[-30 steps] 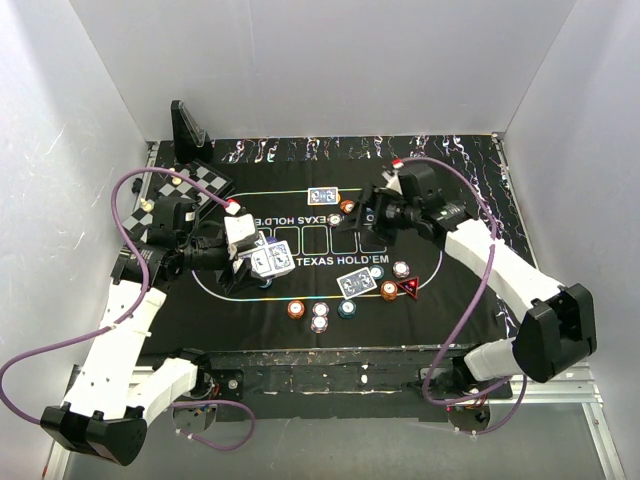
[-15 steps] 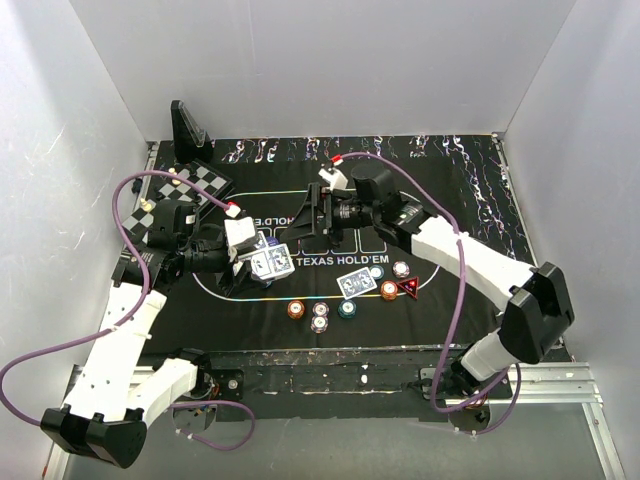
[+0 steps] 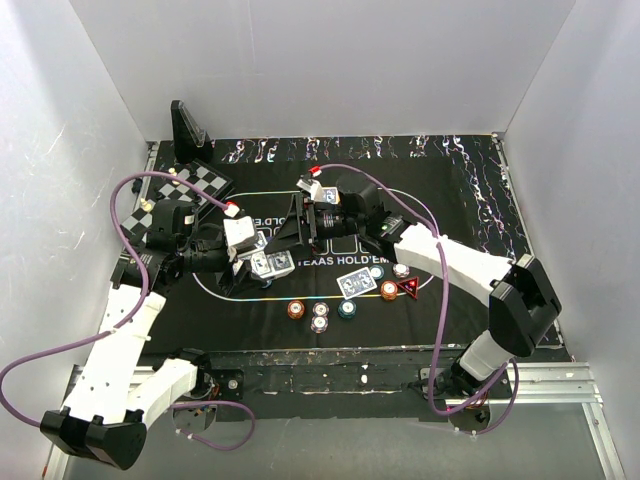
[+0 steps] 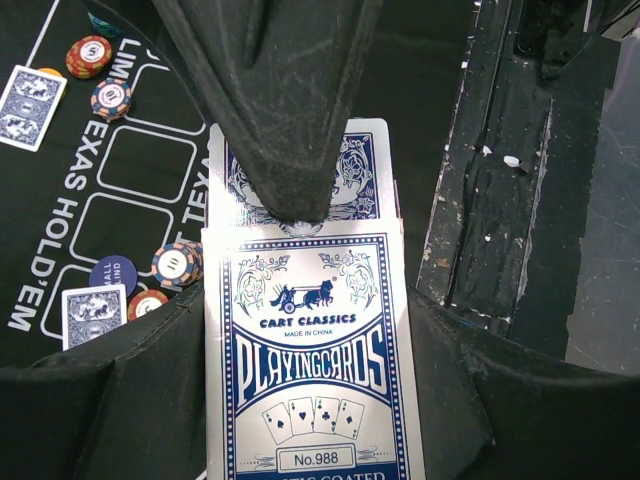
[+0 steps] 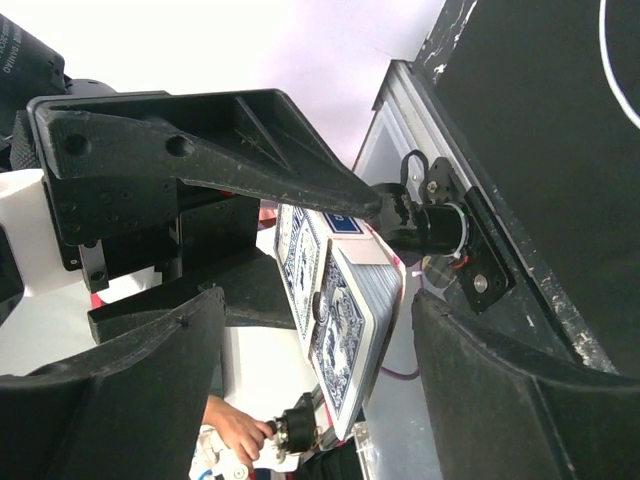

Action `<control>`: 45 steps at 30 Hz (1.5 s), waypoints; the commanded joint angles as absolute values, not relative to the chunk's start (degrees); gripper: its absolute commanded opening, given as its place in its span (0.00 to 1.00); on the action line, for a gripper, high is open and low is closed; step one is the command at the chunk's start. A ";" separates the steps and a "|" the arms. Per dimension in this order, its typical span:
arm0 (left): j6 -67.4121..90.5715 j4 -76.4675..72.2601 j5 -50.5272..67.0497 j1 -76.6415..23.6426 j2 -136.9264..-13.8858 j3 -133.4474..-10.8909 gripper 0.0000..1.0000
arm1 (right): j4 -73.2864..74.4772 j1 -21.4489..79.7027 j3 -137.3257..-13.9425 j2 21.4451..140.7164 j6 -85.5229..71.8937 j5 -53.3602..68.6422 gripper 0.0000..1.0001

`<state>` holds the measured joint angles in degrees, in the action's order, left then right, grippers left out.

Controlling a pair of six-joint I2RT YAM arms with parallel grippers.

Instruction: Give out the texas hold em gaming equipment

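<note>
We see a blue-and-white card pack (image 4: 310, 350), printed "PLAYING CARDS", raised over the left of the mat (image 3: 450, 230), with a patterned-back deck (image 4: 365, 165) poking out past its top. A face-down card (image 3: 357, 284) lies at the mat's near middle. Near it we count an orange chip (image 3: 296, 309), two white chips (image 3: 320, 310), a teal chip (image 3: 346, 308), and the red triangle marker (image 3: 408, 288) just beside another orange chip (image 3: 389, 290).

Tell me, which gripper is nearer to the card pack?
Left. The left gripper is shut on the card pack; the right gripper stands open just beyond it, one finger over the protruding deck.
</note>
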<state>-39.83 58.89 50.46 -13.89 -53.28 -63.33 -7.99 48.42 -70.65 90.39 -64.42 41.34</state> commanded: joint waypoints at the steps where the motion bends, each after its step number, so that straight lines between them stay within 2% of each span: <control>1: -39.29 56.95 52.47 -13.89 -51.77 -63.37 0.14 | -15.29 48.87 -68.91 90.53 -68.03 43.86 0.78; 8: -38.67 56.25 52.65 -13.89 -51.86 -63.63 0.14 | -14.50 49.13 -66.71 90.09 -68.03 43.86 0.60; 18: -38.41 56.25 52.65 -13.89 -51.94 -64.16 0.14 | -11.95 48.52 -66.10 89.21 -67.06 43.86 0.45; 31: -37.97 55.72 53.09 -13.89 -52.56 -64.77 0.14 | -12.48 45.18 -62.49 85.70 -67.15 44.03 0.36; 41: -37.79 55.72 53.09 -13.80 -52.03 -64.51 0.14 | -11.87 42.72 -60.47 83.50 -66.80 44.12 0.33; 45: -37.79 55.63 53.09 -13.80 -51.94 -64.42 0.14 | -11.25 41.40 -59.50 82.27 -66.53 44.12 0.29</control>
